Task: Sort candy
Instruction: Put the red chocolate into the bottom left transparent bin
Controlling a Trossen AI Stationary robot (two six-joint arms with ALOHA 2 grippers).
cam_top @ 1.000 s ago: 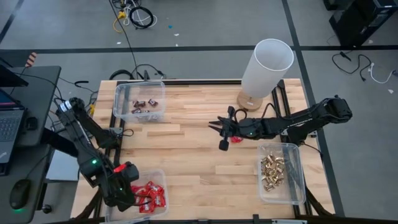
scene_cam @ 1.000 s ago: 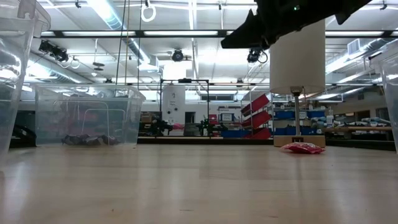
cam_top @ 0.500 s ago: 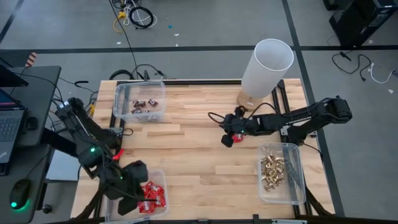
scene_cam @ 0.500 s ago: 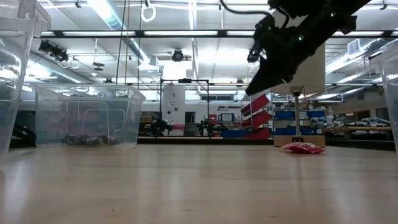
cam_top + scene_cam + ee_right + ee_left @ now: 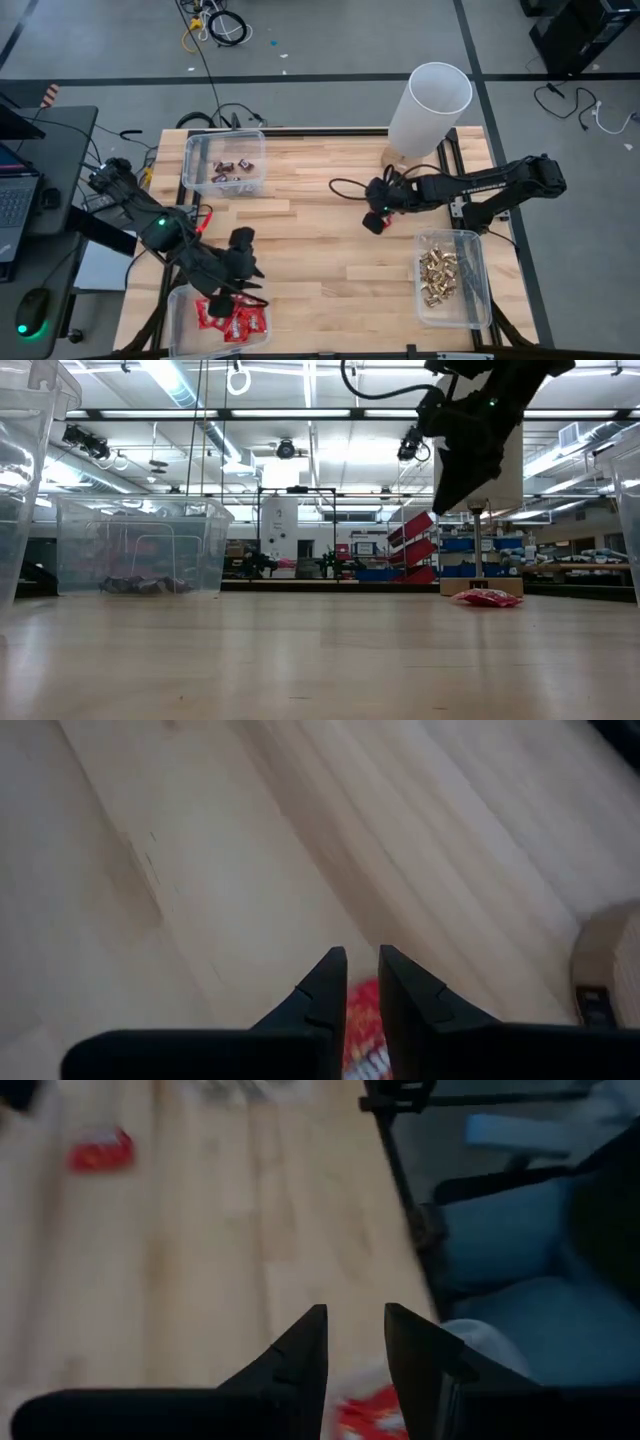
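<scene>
Right gripper [image 5: 361, 970] fingers narrowly parted, empty, above red candy [image 5: 365, 1035].

Left gripper [image 5: 243, 262] hangs just beyond the near-left clear plastic bin [image 5: 181, 305] of shiny red packets [image 5: 232, 318]; right gripper [image 5: 375, 221] hangs mid-table.

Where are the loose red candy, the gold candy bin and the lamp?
Red candy [image 5: 487, 598]: low view, middle of the packet on the table.
Gold candy bin [image 5: 481, 281]: high view, its right rim.
Lamp [image 5: 428, 110]: high view, side of its white shade.
</scene>
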